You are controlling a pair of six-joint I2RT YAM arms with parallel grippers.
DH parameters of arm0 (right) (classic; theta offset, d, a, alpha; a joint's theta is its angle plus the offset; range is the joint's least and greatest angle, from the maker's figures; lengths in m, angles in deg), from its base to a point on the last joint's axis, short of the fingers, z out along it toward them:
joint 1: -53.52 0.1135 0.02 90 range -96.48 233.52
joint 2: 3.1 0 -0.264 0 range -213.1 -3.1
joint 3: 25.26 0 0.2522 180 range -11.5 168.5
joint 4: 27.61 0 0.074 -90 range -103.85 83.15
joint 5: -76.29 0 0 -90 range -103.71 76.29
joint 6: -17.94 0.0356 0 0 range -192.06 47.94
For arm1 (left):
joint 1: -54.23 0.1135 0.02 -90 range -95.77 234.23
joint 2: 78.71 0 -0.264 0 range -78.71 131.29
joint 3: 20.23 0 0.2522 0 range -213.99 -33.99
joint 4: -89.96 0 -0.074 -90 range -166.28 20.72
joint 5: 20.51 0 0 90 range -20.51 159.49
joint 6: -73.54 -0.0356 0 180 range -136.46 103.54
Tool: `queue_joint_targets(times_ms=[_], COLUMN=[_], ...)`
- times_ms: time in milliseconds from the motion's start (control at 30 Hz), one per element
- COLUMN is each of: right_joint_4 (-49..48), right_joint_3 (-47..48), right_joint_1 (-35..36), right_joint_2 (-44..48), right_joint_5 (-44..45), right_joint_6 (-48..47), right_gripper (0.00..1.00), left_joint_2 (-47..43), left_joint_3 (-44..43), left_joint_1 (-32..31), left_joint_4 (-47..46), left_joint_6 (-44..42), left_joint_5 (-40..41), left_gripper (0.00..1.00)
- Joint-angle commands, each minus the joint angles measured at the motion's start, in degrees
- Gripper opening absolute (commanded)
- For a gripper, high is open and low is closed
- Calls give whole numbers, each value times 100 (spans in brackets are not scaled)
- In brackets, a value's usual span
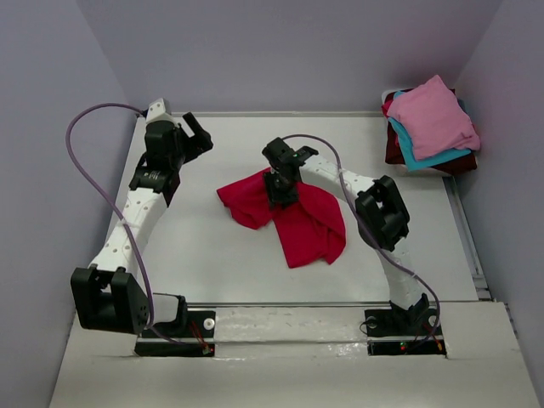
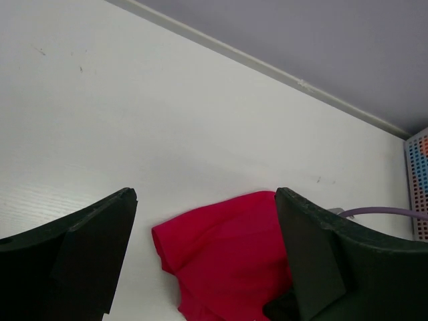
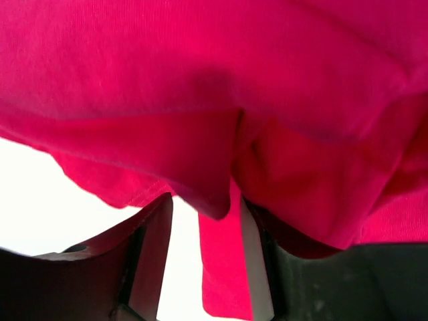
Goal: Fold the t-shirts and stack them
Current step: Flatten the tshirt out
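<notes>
Currently we observe the right gripper (image 1: 280,197) with jaws apart around a fold of the crimson t-shirt (image 1: 308,228), and the left gripper (image 1: 202,136) wide open, far left.

maroon t-shirt (image 1: 393,151) mostly buried under others, red t-shirt (image 3: 267,100) cropped

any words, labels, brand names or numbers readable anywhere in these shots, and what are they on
No text can be read in any of the three views.
On the crimson-red cloth t-shirt: plain fabric, no print or tag showing.
On the stack of pink, teal and maroon folded shirts: no lettering showing.
On the white panel with a grid of coloured dots, at the edge of the left wrist view: only a pattern, no characters.
</notes>
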Motion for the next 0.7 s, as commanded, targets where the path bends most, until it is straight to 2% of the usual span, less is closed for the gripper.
queue_joint_targets(times_ms=[0,33,67,167,367,667], right_joint_4=[-223,-188,-179,-92,277,1366], right_joint_3=[455,560,595,692,982,3055], right_joint_1=[53,53,53,53,53,53], right_joint_2=[-107,-150,-151,-107,156,358], right_joint_5=[-48,-65,-57,22,207,1163], right_joint_6=[-60,-43,-42,-42,-113,-359], right_gripper=[46,42,30,8,7,7], left_joint_2=[-338,-346,-364,-355,-294,-267], left_joint_3=[-16,2,37,90,195,406], left_joint_1=[35,35,35,35,87,87], left_joint_4=[-81,-81,-73,-81,-143,-178], left_joint_6=[-97,-89,-89,-71,8,35], left_joint_5=[13,-4,-13,-48,-189,-267], left_gripper=[96,96,96,96,96,96])
